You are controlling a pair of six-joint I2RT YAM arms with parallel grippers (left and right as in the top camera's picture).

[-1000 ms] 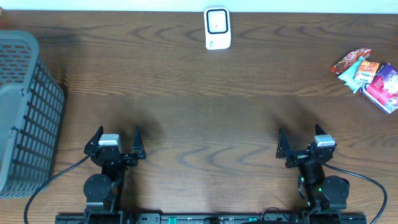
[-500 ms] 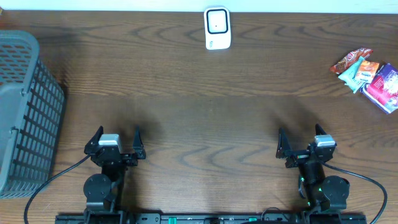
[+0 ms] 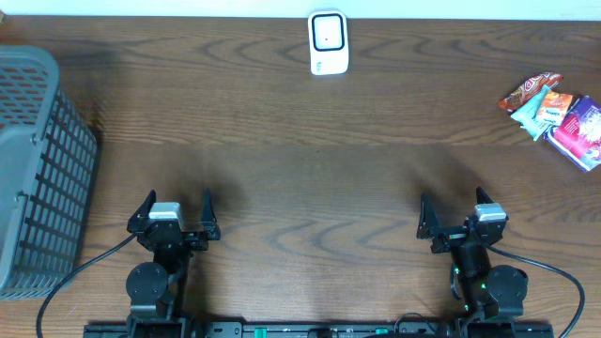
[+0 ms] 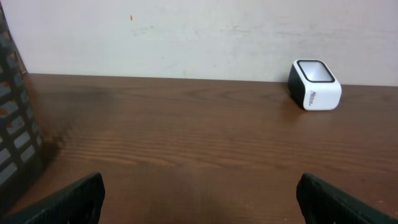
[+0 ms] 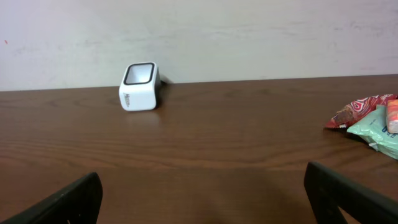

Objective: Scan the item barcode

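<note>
Nothing moved; left claw [image 3: 177, 203] and right claw [image 3: 452, 208] gape over grained wood table [image 3: 310, 169].

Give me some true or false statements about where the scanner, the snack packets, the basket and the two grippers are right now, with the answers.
1. The left gripper and the right gripper are both open and hold nothing. True.
2. The snack packets lie inside the grey basket. False: they lie on the bare table at its right end, and the basket stands at the left end.
3. The white barcode scanner stands at the far edge of the table, about midway between the two arms. True.
4. The basket is on the right arm's side. False: it is on the left arm's side.
</note>
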